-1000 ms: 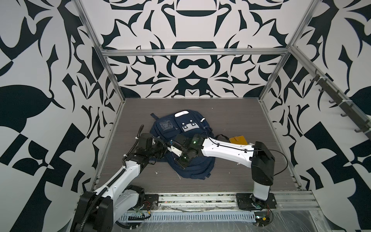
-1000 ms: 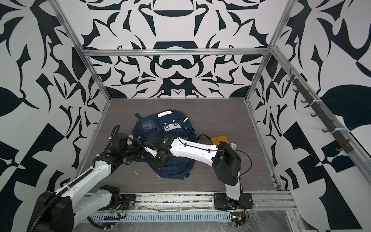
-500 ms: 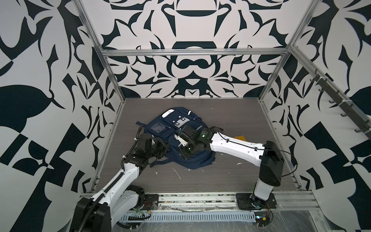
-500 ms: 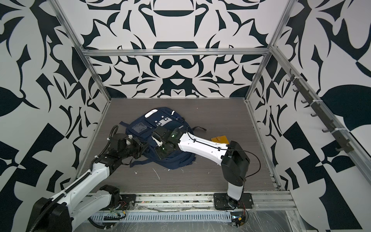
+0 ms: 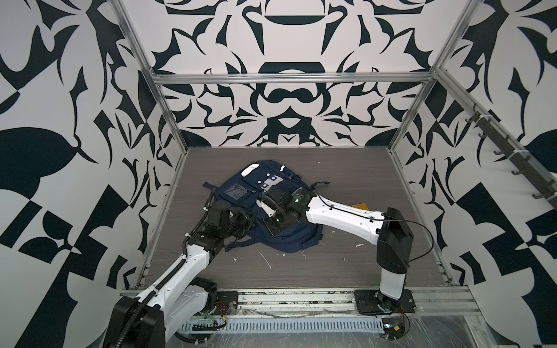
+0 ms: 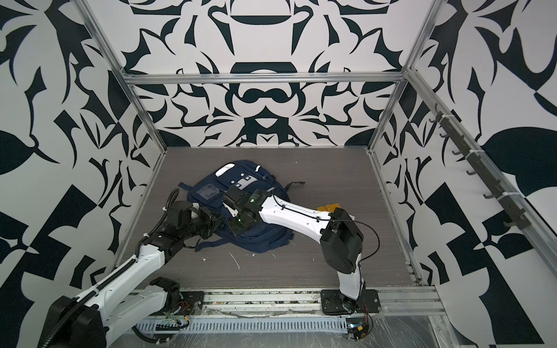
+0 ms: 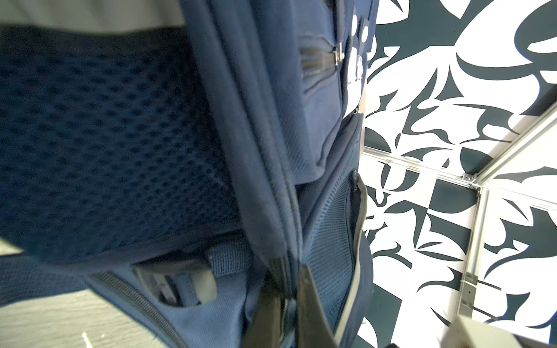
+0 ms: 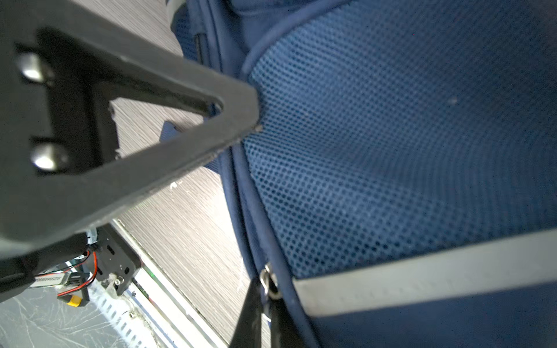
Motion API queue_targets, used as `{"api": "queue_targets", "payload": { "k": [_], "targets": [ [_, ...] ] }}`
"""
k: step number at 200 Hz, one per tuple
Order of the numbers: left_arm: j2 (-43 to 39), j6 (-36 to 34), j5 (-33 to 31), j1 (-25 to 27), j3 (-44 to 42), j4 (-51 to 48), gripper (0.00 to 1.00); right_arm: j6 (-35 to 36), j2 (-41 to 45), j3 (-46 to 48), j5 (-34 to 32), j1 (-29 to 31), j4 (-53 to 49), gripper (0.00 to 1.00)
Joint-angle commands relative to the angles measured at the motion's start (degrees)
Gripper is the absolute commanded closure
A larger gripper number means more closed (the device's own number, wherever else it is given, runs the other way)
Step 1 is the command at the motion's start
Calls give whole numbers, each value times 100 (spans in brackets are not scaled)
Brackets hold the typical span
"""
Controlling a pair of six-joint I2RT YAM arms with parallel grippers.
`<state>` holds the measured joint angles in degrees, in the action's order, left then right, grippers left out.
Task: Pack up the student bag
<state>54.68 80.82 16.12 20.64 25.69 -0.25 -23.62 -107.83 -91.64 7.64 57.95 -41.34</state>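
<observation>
Gripping student bag [image 5: 238,192], flat on surface [image 5: 331,265] | left pincer [image 7: 289,271] clenched on bag's edge | right pincer [image 8: 262,289] clenched on bag's zip pull [image 8: 269,280] | yellow flat item [image 5: 360,206] beside bag, unpacked | packing looks early

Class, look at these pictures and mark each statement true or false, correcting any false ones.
1. The student bag lies on the table. True.
2. The left gripper is open and clear of the bag. False: it is shut on the bag's edge seam.
3. The right gripper is shut at the bag's zip. True.
4. The yellow flat item lies left of the bag. False: in both top views it lies to the bag's right, partly hidden behind the right arm.
</observation>
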Motion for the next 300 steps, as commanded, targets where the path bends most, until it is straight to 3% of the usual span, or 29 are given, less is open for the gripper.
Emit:
{"api": "queue_targets", "payload": {
  "k": [1, 43, 86, 110, 123, 143, 173, 189, 215, 236, 256, 276, 300],
  "targets": [
    [-238, 22, 953, 228, -5, 73, 100, 82, 183, 7, -107, -126, 1142, 87],
    [-471, -19, 547, 230, -49, -510, 100, -267, 901, 1027, 156, -249, 1661, 60],
    [-393, 250, 405, 225, -392, -248, 100, -331, 1910, 2178, -110, -390, 1862, 44],
    [-280, 109, 335, 230, -321, -384, 100, -722, 2703, 3087, 5, -884, 2076, 38],
    [-195, -165, 305, 225, -139, -738, 100, -903, 3251, 3558, 93, -1266, 2276, 28],
    [-50, -714, 265, 221, 231, -1407, 76, -906, 3976, 3893, 111, -1965, 2155, 16],
    [-8, -1603, -17, 221, 788, -2506, 23, -728, 4457, 3867, 105, -3346, 1190, 15],
    [31, -2071, -149, 221, 1067, -3028, 5, -715, 4594, 3974, 257, -4111, 962, 15],
    [302, -3024, -425, 234, 1745, -4035, 3, -633, 4605, 4001, 439, -4856, 716, 15],
    [747, -3964, -796, 291, 2595, -5137, 13, -549, 4362, 3887, 544, -5028, 587, 16],
    [1228, -4925, -919, 424, 3524, -5919, 11, -515, 4090, 3734, 548, -5088, 493, 12],
    [1687, -5654, -912, 791, 4431, -6214, 4, -503, 3935, 3661, 444, -5198, 435, 9],
    [2465, -5933, -744, 1343, 5227, -6127, 1, -530, 3849, 3687, 521, -5489, 434, 8]
  ]
}}
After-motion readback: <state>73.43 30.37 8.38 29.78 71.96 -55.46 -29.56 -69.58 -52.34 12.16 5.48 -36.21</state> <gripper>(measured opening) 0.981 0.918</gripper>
